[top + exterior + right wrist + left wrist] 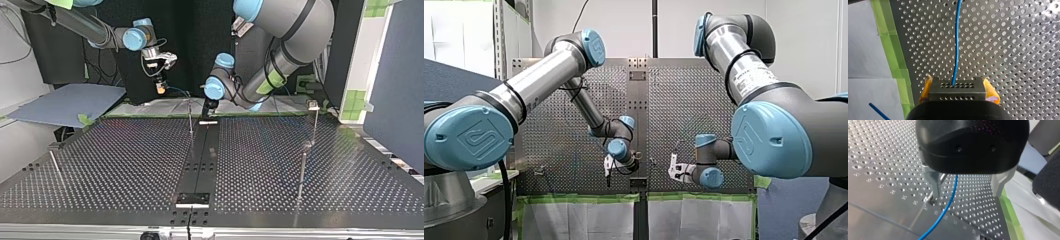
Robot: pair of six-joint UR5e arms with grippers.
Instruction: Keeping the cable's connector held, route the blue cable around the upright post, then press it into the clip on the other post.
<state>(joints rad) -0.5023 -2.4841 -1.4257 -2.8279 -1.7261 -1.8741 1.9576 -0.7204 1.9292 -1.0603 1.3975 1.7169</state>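
My right gripper [958,87] has its yellow pads [991,92] closed on the metal connector [957,94], and the blue cable [956,45] runs from it, ahead over the perforated table [1010,50]. My left gripper [966,194] has its metal fingers [932,181] spread wide (nothing clamped), with the cable passing loosely between them. In the top view both grippers hang at the table's far edge, left and right of a thin upright post [190,117].
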